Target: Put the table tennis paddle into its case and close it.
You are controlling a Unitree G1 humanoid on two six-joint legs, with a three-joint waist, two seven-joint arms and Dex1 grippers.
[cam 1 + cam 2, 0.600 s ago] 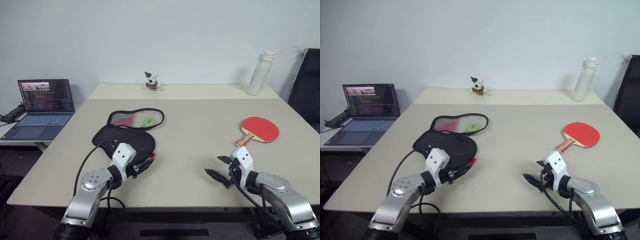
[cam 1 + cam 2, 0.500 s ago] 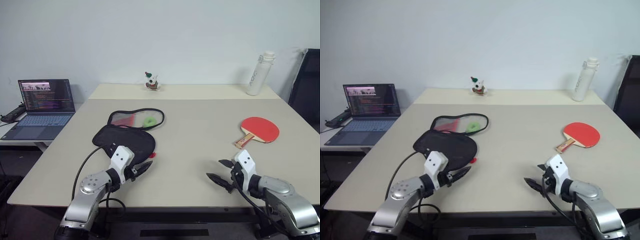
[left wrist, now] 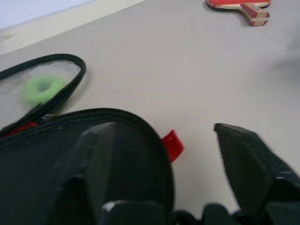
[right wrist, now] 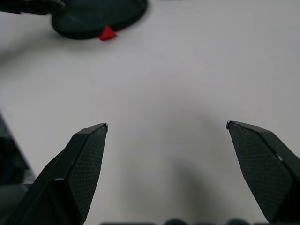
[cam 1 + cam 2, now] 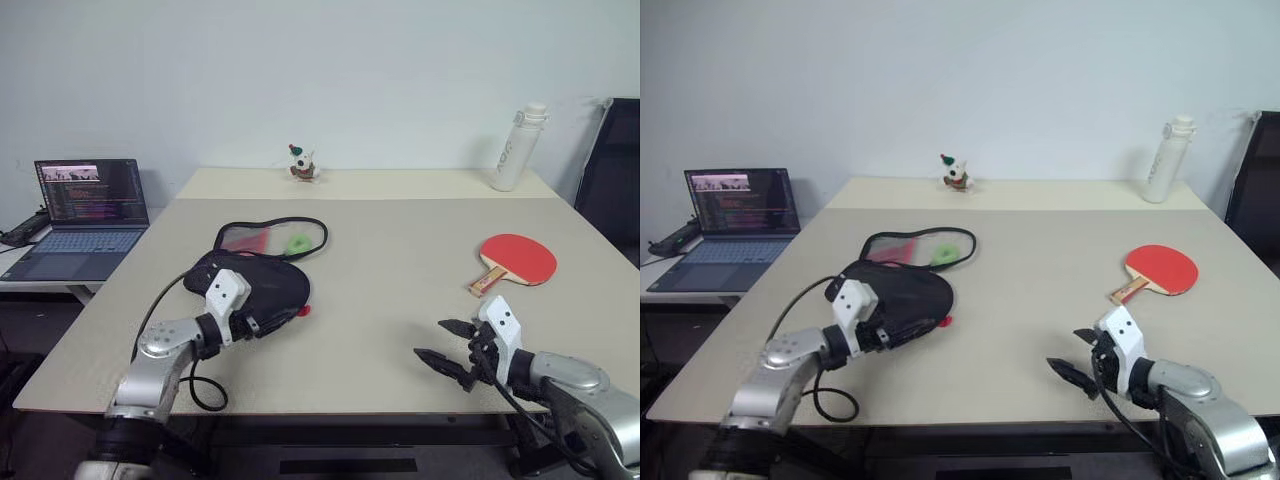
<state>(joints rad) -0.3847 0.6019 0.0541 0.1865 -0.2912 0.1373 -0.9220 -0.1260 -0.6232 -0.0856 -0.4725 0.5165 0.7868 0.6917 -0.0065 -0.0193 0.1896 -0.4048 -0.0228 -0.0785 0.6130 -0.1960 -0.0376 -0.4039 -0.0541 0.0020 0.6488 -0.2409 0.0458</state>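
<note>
Here, one large beige table [image 5: 380, 270] fills most of the scene, with a second, paler table top pushed against its far edge, and a plain white wall behind them. All places below are given from this table. Beside its left edge, on a lower desk, there is one open laptop [image 5: 82, 215] with a lit screen. At its right side stands part of one black chair [image 5: 612, 170].

On the left half of the table lies one case [image 5: 258, 272], unzipped: its black half is nearer to the front edge and its clear mesh flap is spread behind it, with a green ring and something red under the mesh. One small red tab [image 3: 173, 145] sticks out at the black half's rim. On the right half lies one table tennis paddle [image 5: 513, 259], red face up, well apart from the case.

One white bottle [image 5: 519, 146] stands at the far right corner, and one small figurine [image 5: 303, 163] at the far edge, in the middle.

Two grippers are there. The left gripper [image 5: 266, 322] is over the case's front rim, its fingers spread wide and holding nothing. The right gripper [image 5: 446, 343] is near the front edge, fingers wide apart too, empty.
</note>
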